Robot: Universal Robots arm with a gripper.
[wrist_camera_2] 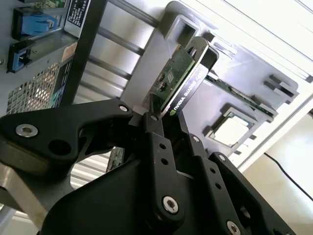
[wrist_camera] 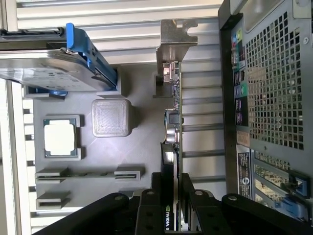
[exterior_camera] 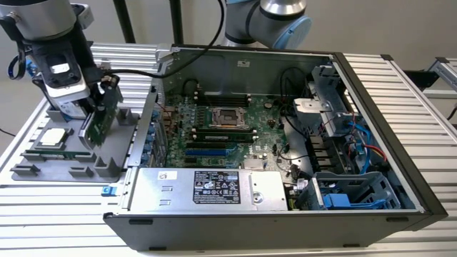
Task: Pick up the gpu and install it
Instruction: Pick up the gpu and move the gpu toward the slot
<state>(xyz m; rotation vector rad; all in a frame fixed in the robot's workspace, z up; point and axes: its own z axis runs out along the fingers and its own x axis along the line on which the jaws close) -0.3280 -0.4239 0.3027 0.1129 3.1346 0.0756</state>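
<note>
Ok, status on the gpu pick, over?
Gripper shut on gpu. Gpu tilted over grey tray, outside the case. Case wall stands between it and motherboard.

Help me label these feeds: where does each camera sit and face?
Exterior view: high, looking down into the open computer case; arm and tool at the exterior view's left.
First wrist view: on the wrist, looking along the tool at the gpu and grey tray.
Second wrist view: also wrist-mounted, tool in front, gpu beyond.
Shared: all show the tool gripping the gpu.
</note>
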